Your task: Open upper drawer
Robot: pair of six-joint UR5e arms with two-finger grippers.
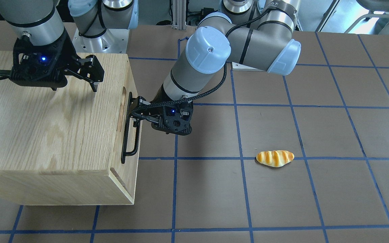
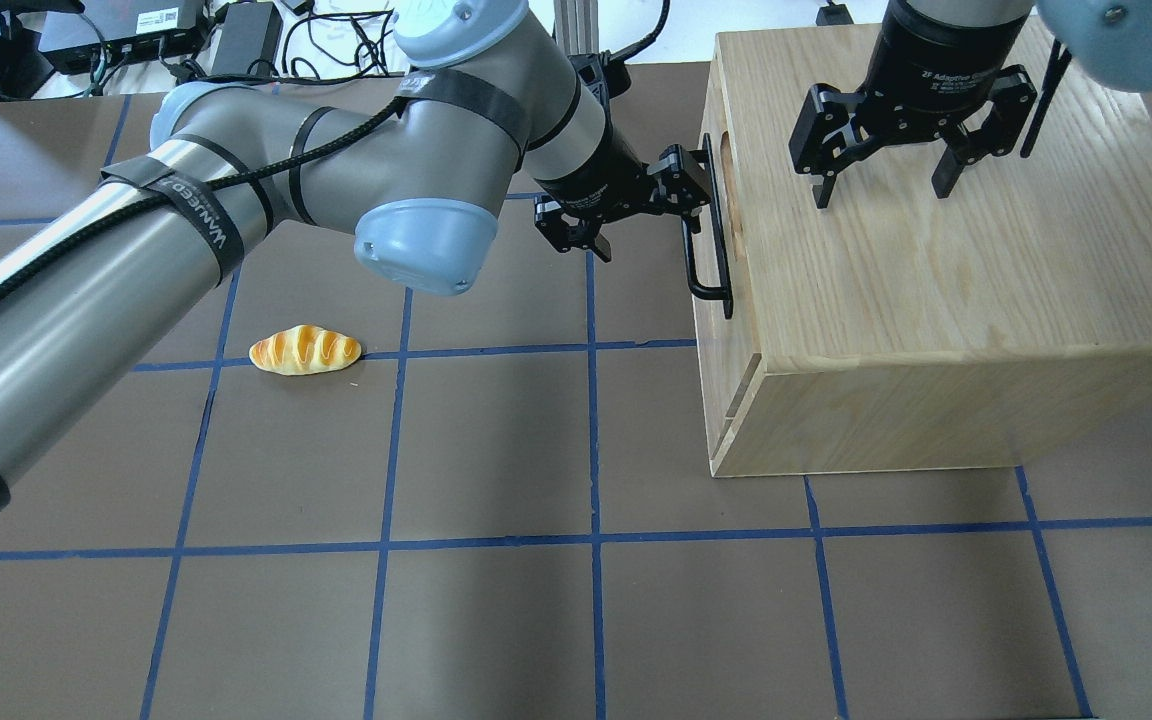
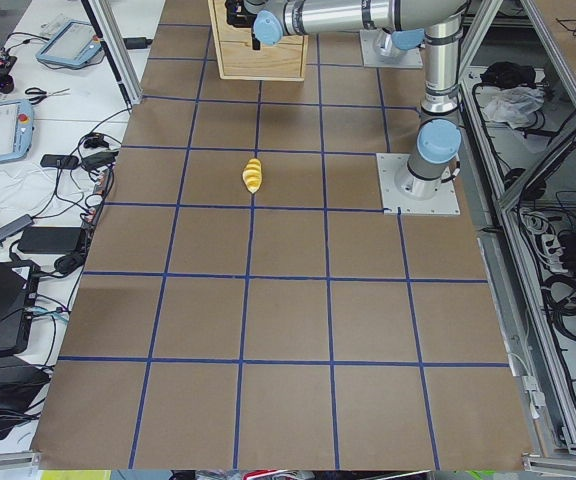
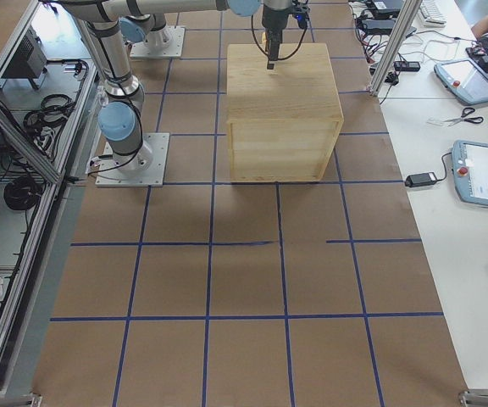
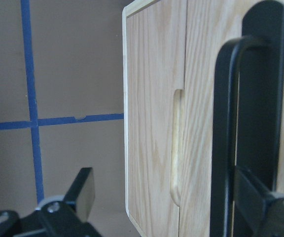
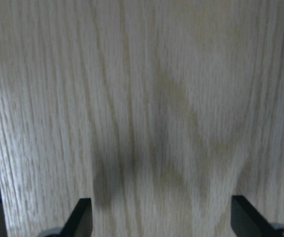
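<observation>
The upper drawer sits flush in the oak cabinet [image 2: 936, 300], its front [image 5: 201, 98] carrying a long black bar handle [image 2: 711, 240] that also shows in the front view [image 1: 128, 135] and the left wrist view [image 5: 226, 138]. My left gripper [image 2: 684, 195] is open at the handle's end nearest the robot's base [image 1: 135, 111]. The bar lies between its fingers, close to one finger [image 5: 260, 202]. My right gripper [image 2: 881, 188] is open and empty, its fingertips [image 6: 80, 219] just over the cabinet's top [image 1: 74, 88].
A toy bread roll [image 2: 304, 350] lies on the brown mat, well away from the cabinet, and also shows in the front view [image 1: 275, 158]. A panel with a finger cutout [image 5: 174, 143] adjoins the drawer front. The cabinet stands on the robot's right half of the table [image 4: 282, 110].
</observation>
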